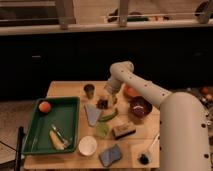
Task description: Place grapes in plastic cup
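Observation:
The grapes (102, 104), a small dark reddish bunch, lie on the wooden table (67, 90) just right of the dark metal cup (89, 90). My gripper (108, 98) hangs at the end of the white arm, directly over and at the grapes, partly hiding them. The plastic cup (102, 130), pale green and short, stands nearer the front, below the long green vegetable (109, 116) and apart from the gripper.
A green tray (37, 135) on the left holds an orange ball (45, 106) and a banana (55, 140). Also on the table are a white cup (87, 145), grey cloth (92, 114), dark red bowl (140, 107), brown sponge (123, 130), blue sponge (111, 155) and brush (148, 152).

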`<state>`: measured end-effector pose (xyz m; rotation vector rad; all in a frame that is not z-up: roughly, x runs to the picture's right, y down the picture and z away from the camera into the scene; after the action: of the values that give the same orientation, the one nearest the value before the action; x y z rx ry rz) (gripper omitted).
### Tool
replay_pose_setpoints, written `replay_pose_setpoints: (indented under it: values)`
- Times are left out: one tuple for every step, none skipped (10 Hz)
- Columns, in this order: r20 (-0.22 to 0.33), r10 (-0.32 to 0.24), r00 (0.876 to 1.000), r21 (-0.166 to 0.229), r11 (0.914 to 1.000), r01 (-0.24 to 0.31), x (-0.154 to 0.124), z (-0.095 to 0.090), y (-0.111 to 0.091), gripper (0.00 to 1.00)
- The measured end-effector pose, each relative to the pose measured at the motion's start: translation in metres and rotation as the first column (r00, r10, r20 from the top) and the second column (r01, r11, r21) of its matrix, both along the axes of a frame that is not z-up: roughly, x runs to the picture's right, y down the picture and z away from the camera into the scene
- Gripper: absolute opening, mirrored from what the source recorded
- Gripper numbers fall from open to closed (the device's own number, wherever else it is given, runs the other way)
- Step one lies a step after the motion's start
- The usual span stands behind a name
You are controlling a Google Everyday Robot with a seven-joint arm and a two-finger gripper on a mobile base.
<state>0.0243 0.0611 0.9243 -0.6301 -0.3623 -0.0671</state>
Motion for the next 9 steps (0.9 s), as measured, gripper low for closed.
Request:
replay_pose_setpoints:
  values:
    - [0.001, 0.003, 1.0, -0.003, 1.0, -0.003, 0.002, 0.002, 0.001, 0.8]
    - [0.001, 0.006, 1.0, -0.008, 0.9999, -0.006, 0.003, 0.004, 0.004, 0.8]
    - [0.001, 0.014, 1.0, -0.011, 0.9998, -0.014, 0.007, 0.006, 0.005, 0.8]
    - [0.001, 0.02, 1.0, -0.014, 0.9997, -0.02, 0.01, 0.008, 0.006, 0.8]
    - [0.002, 0.025, 1.0, -0.016, 0.9996, -0.025, 0.011, 0.01, 0.007, 0.8]
    - [0.004, 0.031, 1.0, -0.022, 0.9993, -0.031, 0.014, 0.014, 0.009, 0.8]
    - [0.005, 0.035, 0.999, -0.028, 0.999, -0.035, 0.016, 0.017, 0.012, 0.8]
    - [0.006, 0.036, 0.999, -0.03, 0.9989, -0.036, 0.016, 0.018, 0.013, 0.8]
    - [0.011, 0.036, 0.999, -0.033, 0.9988, -0.036, 0.017, 0.022, 0.015, 0.71]
